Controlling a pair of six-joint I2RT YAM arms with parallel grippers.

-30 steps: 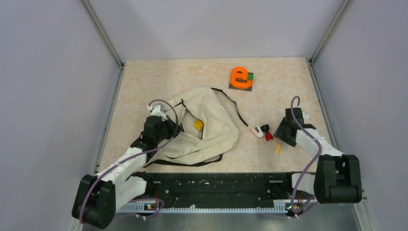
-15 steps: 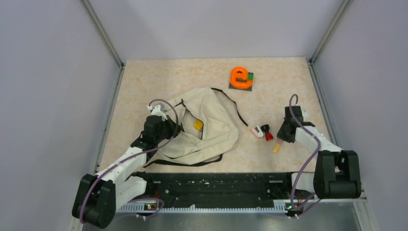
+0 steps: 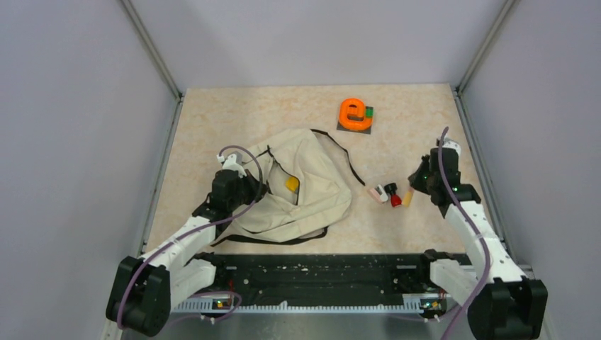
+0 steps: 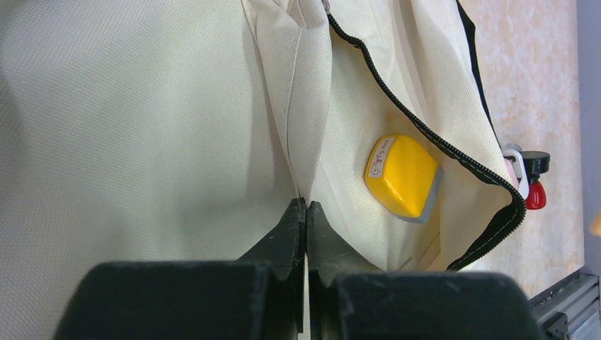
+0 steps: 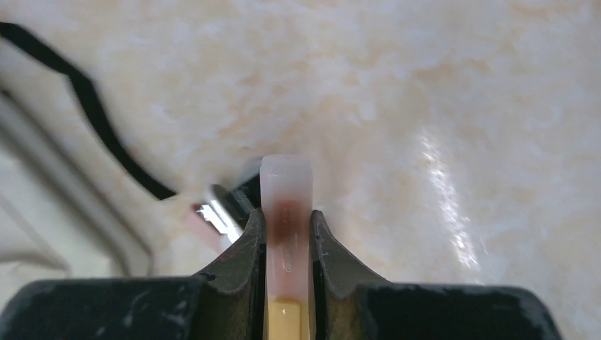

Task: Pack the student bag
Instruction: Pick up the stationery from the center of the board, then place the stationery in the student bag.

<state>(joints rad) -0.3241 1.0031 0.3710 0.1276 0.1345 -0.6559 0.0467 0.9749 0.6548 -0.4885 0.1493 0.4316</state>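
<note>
Left arm (image 3: 177,241) is stretched out low over the bench (image 3: 283,113) from the near left corner, angled up and to the right. The left gripper (image 4: 306,207) has its fingers (image 4: 283,241) squeezed tight together on a fold of the student bag (image 4: 142,106). Right arm (image 3: 476,228) reaches forward from the near right corner with the wrist bent over to the left, and the right gripper (image 5: 287,219) is clamped on a little tube (image 5: 285,184) that pokes out past the tips.

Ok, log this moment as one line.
left gripper: shut on student bag fabric | right gripper: shut on tan stick | yellow block: inside bag
</note>
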